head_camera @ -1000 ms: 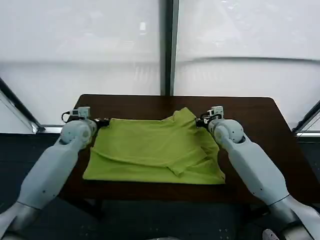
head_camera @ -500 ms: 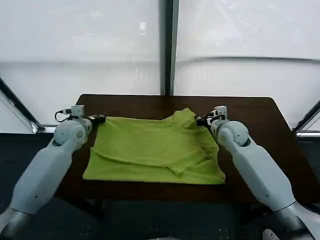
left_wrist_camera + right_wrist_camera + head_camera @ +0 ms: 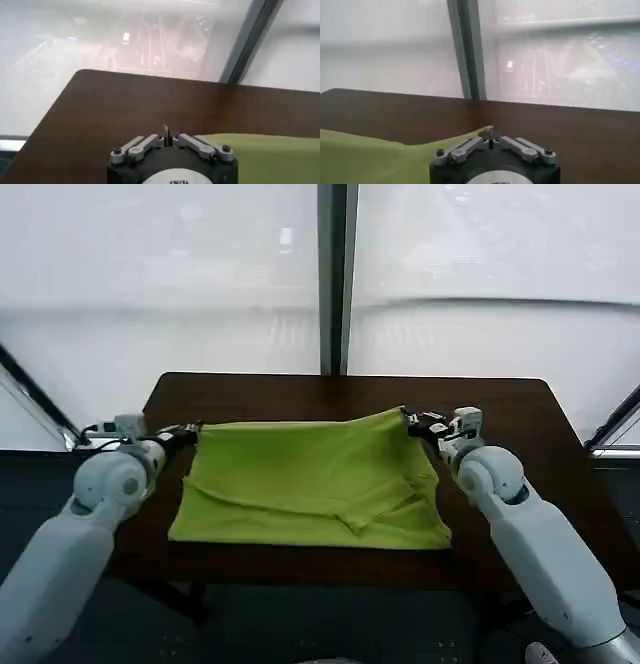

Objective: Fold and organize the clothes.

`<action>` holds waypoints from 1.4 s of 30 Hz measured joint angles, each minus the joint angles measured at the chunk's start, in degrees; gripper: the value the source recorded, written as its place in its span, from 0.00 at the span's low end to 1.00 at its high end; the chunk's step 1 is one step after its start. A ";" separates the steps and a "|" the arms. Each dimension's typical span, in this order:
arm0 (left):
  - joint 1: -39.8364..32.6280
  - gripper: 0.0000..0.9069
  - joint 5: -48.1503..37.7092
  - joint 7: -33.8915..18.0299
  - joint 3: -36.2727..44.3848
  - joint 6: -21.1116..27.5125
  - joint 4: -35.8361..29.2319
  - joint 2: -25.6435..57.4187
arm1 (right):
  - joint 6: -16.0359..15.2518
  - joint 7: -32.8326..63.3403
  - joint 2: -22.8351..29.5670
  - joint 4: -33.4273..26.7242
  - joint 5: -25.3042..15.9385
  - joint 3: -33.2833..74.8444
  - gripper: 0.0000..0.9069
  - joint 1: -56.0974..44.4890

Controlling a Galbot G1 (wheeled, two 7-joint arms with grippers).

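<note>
You have the lime-green T-shirt (image 3: 310,479) spread over the middle of the dark brown table (image 3: 350,389), a flat rectangle with folded layers bunched along its near edge and toward its 4 o'clock corner. Its far edge is pulled into a nearly straight line between your two grippers.

Your left gripper (image 3: 188,429) sits at the shirt's 10 o'clock corner, jaws pressed together on the fabric edge there. In the left wrist view the fingers (image 3: 167,136) meet in a thin closed line, with green cloth beside them.

Your right gripper (image 3: 412,420) holds the 2 o'clock corner, which stands slightly raised off the table. The right wrist view shows its fingers (image 3: 491,134) closed together with the green cloth's tip reaching up to them.

Both arms reach in from the near side, one along each flank of the shirt. Behind the table, at 12 o'clock, you face a frosted window (image 3: 200,274) split by a dark vertical post (image 3: 335,274).
</note>
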 joint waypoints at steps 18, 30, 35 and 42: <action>16.65 0.15 3.12 1.53 -8.13 -2.22 -10.47 -0.78 | -6.57 0.82 -2.18 9.39 -5.10 5.72 0.00 -14.59; 21.09 0.15 3.21 1.86 -11.04 -2.22 -11.28 -0.83 | -7.10 0.76 -3.15 11.28 -5.13 6.23 0.00 -18.59; 22.82 0.15 4.44 1.66 -11.27 -2.11 -12.36 -0.88 | -7.13 0.81 -3.19 11.60 -5.35 5.99 0.00 -19.65; 25.21 0.15 6.51 0.96 -11.08 -2.25 -12.71 -1.81 | -7.25 0.93 -3.19 12.31 -5.35 5.95 0.00 -20.53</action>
